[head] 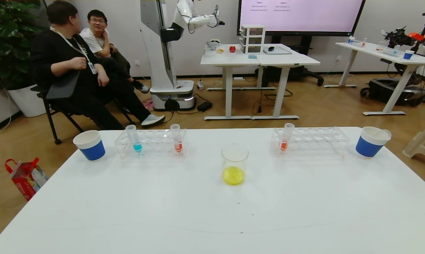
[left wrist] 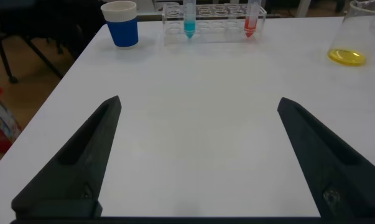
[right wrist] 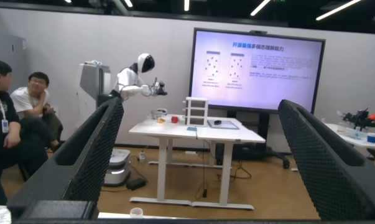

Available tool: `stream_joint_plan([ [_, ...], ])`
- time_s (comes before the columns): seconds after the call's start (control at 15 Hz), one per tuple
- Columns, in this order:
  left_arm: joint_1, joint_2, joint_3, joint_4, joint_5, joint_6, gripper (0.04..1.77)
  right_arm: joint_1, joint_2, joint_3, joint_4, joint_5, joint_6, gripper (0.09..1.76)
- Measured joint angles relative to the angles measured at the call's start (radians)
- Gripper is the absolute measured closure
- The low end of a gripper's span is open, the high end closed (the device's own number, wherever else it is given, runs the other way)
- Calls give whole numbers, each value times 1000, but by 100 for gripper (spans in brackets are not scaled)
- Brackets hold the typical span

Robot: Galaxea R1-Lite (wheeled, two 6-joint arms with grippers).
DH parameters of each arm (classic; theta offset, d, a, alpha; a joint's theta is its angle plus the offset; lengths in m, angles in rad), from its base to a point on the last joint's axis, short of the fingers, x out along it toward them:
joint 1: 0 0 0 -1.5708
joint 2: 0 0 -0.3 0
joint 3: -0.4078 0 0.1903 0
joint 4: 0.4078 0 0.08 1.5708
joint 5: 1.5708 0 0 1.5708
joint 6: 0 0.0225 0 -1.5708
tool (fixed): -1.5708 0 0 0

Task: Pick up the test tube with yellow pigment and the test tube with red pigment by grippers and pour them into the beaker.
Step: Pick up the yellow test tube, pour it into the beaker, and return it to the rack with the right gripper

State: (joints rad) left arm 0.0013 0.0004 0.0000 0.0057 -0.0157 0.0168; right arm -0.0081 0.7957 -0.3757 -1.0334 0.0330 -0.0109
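The beaker (head: 234,164) stands mid-table with yellow liquid in its bottom; it also shows in the left wrist view (left wrist: 355,37). A test tube with red pigment (head: 177,141) stands in the left rack (head: 151,143), also seen in the left wrist view (left wrist: 250,18). A similar orange-red tube (head: 285,138) stands in the right rack (head: 311,140). The test tube with yellow pigment is out of view. My left gripper (left wrist: 199,101) is open and empty, low over the near left of the table. My right gripper (right wrist: 201,104) is open and empty, facing the room. Neither gripper shows in the head view.
A blue-liquid tube (head: 134,138) stands in the left rack. Blue-and-white paper cups stand at the far left (head: 90,145) and far right (head: 371,141). Two seated people (head: 78,67), another robot (head: 170,53) and desks (head: 258,60) lie beyond the table's far edge.
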Motion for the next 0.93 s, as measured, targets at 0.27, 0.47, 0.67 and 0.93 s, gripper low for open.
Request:
stream_joint_plan([
  [0.27,0,0,0,0,0,0,6,-23,-397,42,380,-1,-27,11],
  [0.47,0,0,0,0,0,0,6,1,-595,61,577,-4,-49,11],
  [0.67,0,0,0,0,0,0,6,9,-733,90,725,-3,-64,11],
  [0.93,0,0,0,0,0,0,6,11,-789,255,723,-5,-121,11],
])
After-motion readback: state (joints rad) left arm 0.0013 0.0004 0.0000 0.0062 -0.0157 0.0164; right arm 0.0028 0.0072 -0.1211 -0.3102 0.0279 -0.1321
